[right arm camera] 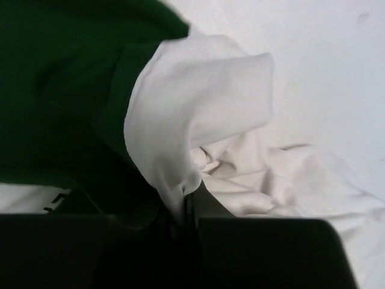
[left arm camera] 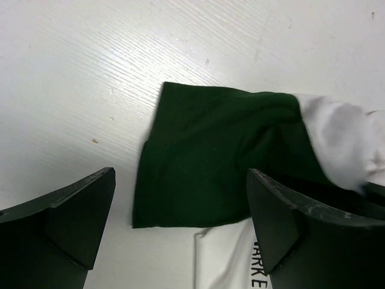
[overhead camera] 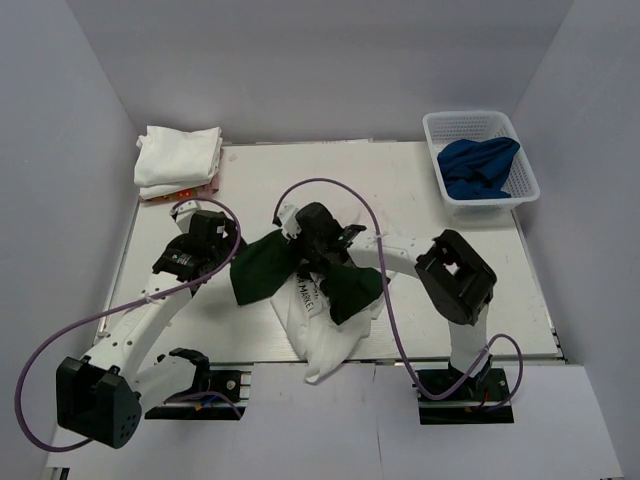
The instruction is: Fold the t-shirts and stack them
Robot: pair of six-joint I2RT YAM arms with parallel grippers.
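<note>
Pinches a fold of the white t-shirt (right arm camera: 198, 102) in the right gripper (right arm camera: 186, 211) at table (overhead camera: 400, 190) centre, probably to untangle it from its dark green sleeves, with the left gripper (left arm camera: 180, 205) spread wide above the green sleeve (left arm camera: 186, 138) toward nine o'clock (folded stack (overhead camera: 180, 155) at eleven).

**Left gripper wide open, right one pinched shut**

The left white-and-black arm (overhead camera: 150, 310) reaches forward and inward from its base, with its black elbow motor (overhead camera: 95, 400) sticking out at the near-left corner. Its black two-finger gripper (overhead camera: 215, 240) sits raised and tilted down, jaws spread wide. Both black fingers (left arm camera: 66, 223) frame the bottom of the wrist view.

The right white-and-black arm (overhead camera: 400, 258) bends at a black elbow joint (overhead camera: 455, 275), then runs left to centre. Its black gripper (right arm camera: 189, 208) has its jaws drawn together, nipping a fold of white cloth t-shirt (right arm camera: 198, 114).
</note>
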